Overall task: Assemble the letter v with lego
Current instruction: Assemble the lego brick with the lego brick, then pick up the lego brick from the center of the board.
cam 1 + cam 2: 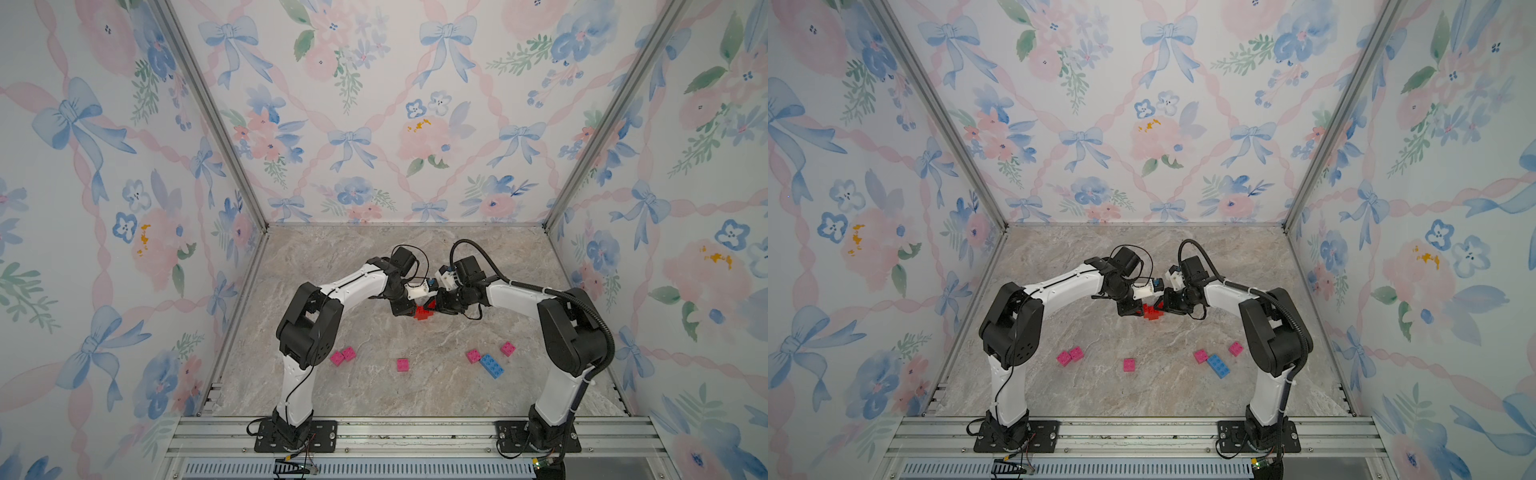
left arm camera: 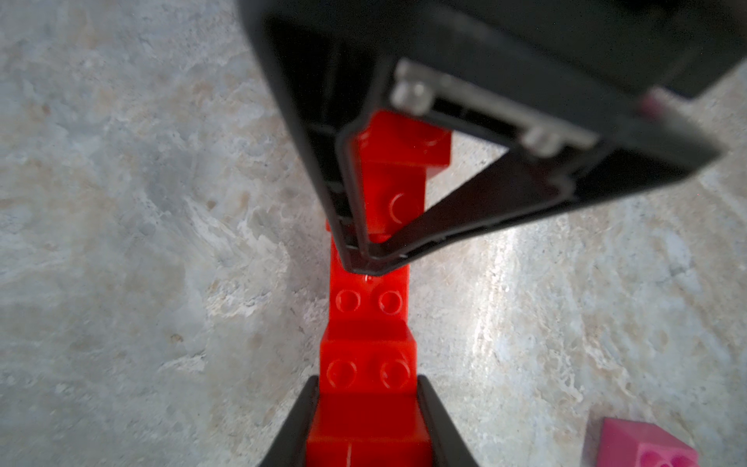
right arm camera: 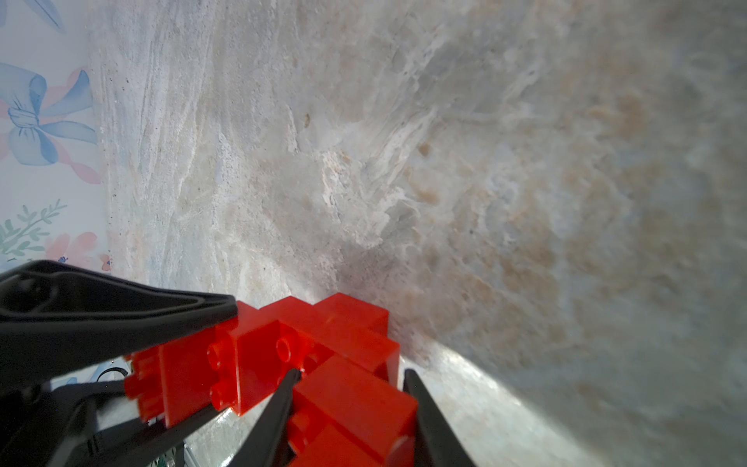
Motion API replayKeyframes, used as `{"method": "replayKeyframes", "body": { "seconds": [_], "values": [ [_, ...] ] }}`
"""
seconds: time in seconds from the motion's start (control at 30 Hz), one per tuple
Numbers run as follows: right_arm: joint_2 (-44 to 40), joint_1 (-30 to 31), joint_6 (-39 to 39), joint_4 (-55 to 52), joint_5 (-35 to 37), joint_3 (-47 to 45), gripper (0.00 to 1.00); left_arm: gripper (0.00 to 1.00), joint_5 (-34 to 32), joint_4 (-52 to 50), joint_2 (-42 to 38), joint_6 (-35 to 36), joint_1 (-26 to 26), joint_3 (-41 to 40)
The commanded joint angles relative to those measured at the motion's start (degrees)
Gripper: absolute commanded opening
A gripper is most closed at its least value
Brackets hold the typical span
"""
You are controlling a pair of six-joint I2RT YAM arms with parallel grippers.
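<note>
A stepped chain of red lego bricks (image 1: 422,312) (image 1: 1152,311) sits at mid-table between both arms. My left gripper (image 2: 367,404) (image 1: 409,311) is shut on one end of it, a finger pressed against each side of the red brick. My right gripper (image 3: 349,376) (image 1: 434,307) is part open around a red brick (image 3: 355,400) at the other end of the chain (image 3: 258,364). In the left wrist view a black finger (image 2: 485,210) of the right gripper crosses above the red chain (image 2: 370,307). Whether the chain touches the table I cannot tell.
Loose pink lego bricks lie near the front: a pair (image 1: 342,356) by the left arm, one (image 1: 402,364) in the middle, two (image 1: 473,356) (image 1: 507,348) by the right arm. A longer blue brick (image 1: 491,366) lies beside them. Floral walls enclose three sides.
</note>
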Motion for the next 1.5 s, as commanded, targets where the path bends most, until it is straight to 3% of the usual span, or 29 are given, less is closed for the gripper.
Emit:
{"method": "replayKeyframes", "body": {
  "seconds": [0.0,0.03,0.17,0.27,0.33,0.57,0.67,0.73,0.87,0.97,1.07,1.13,1.23,1.3,1.47],
  "values": [
    [0.7,-0.5,-0.4,-1.6,0.9,-0.9,0.39,0.00,-1.7,-2.0,1.7,-1.4,-0.6,-0.5],
    [0.6,-0.6,-0.3,-1.6,0.8,-0.9,0.40,0.01,-1.6,-2.1,1.4,-1.3,-0.6,-0.3],
    [0.1,-0.6,-0.2,-1.9,0.4,-0.3,0.46,0.69,-1.6,-2.1,0.4,-1.1,-0.7,0.6],
    [-0.6,-0.4,-0.3,-3.0,0.5,0.5,0.52,0.89,-1.7,-2.0,-0.8,-0.8,-0.7,1.9],
    [-1.5,-0.6,-0.4,-4.0,0.5,1.3,0.56,0.96,-1.6,-2.1,-2.0,-0.5,-0.8,3.3],
    [-9.1,-3.3,-6.0,-17.8,3.6,7.5,0.81,0.98,0.6,-1.9,-10.0,-1.6,-0.7,8.3],
    [-12.7,-5.8,-16.4,-29.6,6.5,12.6,0.91,0.98,-0.1,-0.8,-14.3,-5.3,-0.8,7.2],
    [-14.8,-5.7,-28.1,-34.4,8.7,15.1,0.98,0.98,-2.9,2.0,-17.8,-10.1,-0.8,4.1],
    [-16.8,-1.7,-52.5,-31.1,13.9,14.7,0.97,0.97,-15.1,13.7,-26.4,-25.1,0.6,-6.2],
    [-11.8,0.3,-63.6,-34.2,13.9,20.2,0.98,0.98,-19.9,19.2,-32.2,-37.0,3.4,-13.4],
    [-3.5,4.7,-72.7,-43.5,17.0,28.4,1.00,0.98,-21.2,21.5,-38.1,-42.5,4.7,-20.2],
    [-0.7,7.1,-75.2,-44.5,18.6,30.5,0.91,0.97,-21.6,22.1,-41.2,-44.6,5.6,-23.0],
    [2.9,9.3,-77.3,-44.1,19.7,33.0,0.63,0.88,-20.5,22.4,-44.4,-46.8,7.7,-25.0],
    [5.1,10.2,-78.6,-43.8,20.2,33.8,0.61,0.77,-19.3,22.4,-46.0,-47.3,9.2,-25.8],
    [8.9,11.3,-79.9,-43.7,19.7,34.2,0.67,0.79,-15.0,22.4,-47.7,-48.6,11.8,-26.6]
  ]
}}
